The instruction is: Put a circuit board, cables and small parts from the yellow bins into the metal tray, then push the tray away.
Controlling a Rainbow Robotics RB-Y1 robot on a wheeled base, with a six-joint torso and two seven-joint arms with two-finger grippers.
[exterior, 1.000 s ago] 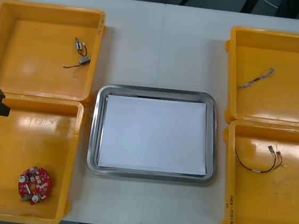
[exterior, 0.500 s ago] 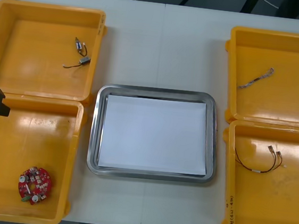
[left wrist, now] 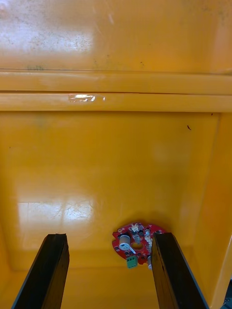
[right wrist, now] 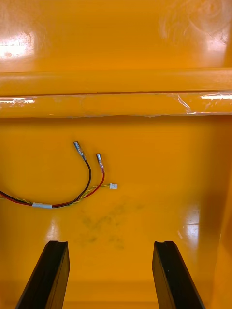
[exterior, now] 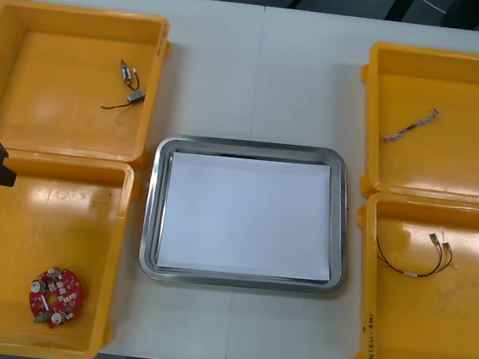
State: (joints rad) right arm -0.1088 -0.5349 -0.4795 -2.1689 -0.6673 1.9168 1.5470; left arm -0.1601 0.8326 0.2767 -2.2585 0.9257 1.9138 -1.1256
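In near-left yellow bin [exterior: 11, 233]: round red circuit board [exterior: 55, 295], components up.

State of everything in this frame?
metal tray: empty
circuit board: flat in near left bin
left gripper: open over that bin
red and yellow cable: in near right bin
right gripper: open over that bin
twisted blue and white cable: far right bin
small metal parts: far left bin

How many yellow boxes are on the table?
4 yellow plastic bins: the far left bin, the near left bin, the far right bin and the near right bin, flanking the rectangular metal tray. None seems hidden.
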